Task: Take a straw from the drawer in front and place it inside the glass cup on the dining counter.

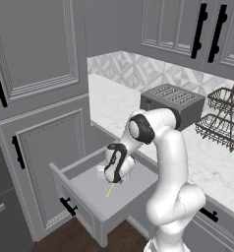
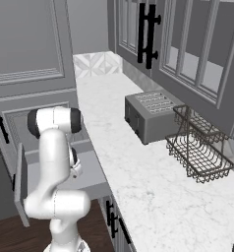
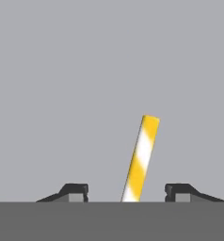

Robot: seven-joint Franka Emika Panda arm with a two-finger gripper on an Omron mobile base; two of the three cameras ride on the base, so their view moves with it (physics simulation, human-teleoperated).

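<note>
I read the drawer (image 1: 89, 197) as pulled out from the grey cabinet run, its framed front and short black bar handle (image 1: 68, 205) facing the wooden floor (image 1: 65, 238). The straw (image 1: 109, 189) lies flat on the grey drawer bottom, near the middle of the open compartment and well apart from the front wall and the left side wall. My claw (image 1: 114, 180) hangs low inside the drawer, directly above the upper end of the straw. In the hand view the claw (image 3: 126, 193) is partly open: the two dark fingertips (image 3: 75, 192) stand apart with the straw (image 3: 141, 157) between them, and a visible gap remains on each side, so neither tip touches it. The straw there shows yellow and white stripes and leans slightly off the line between the tips, its far end reaching out over bare drawer floor. I see free floor on all sides of the straw and no other item inside the drawer. From the right base view the arm covers most of the drawer (image 2: 92, 172); its rear edge sits under the lip of the white marble surface (image 2: 148, 182). On that surface a toaster (image 2: 151, 115) stands against the wall, with a wire dish rack (image 2: 197, 152) just beside it, both well apart from the drawer opening.
</note>
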